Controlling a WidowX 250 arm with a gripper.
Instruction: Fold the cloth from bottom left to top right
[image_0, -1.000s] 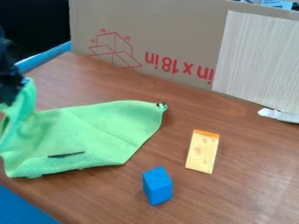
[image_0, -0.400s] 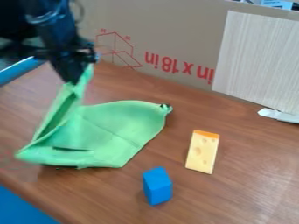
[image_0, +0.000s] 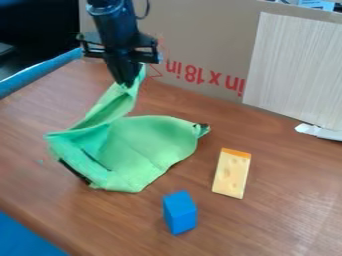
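The black gripper (image_0: 128, 84) hangs at the upper left of the table, shut on a corner of the green cloth (image_0: 143, 145). From its fingertips the cloth slopes down in a lifted, creased strip. The rest lies on the wood, with its right corner pointing toward the cheese. A dark strip shows along the cloth's lower left edge.
A toy cheese slice (image_0: 232, 173) lies right of the cloth, and a blue block (image_0: 180, 212) stands below it. A cardboard panel (image_0: 194, 30) walls off the back. At the right, a white object (image_0: 319, 132) lies by a pale board (image_0: 297, 70).
The gripper has moved right from the left edge, pulling the held corner along. The cloth's left side has drawn inward, and its right corner has shifted slightly right.
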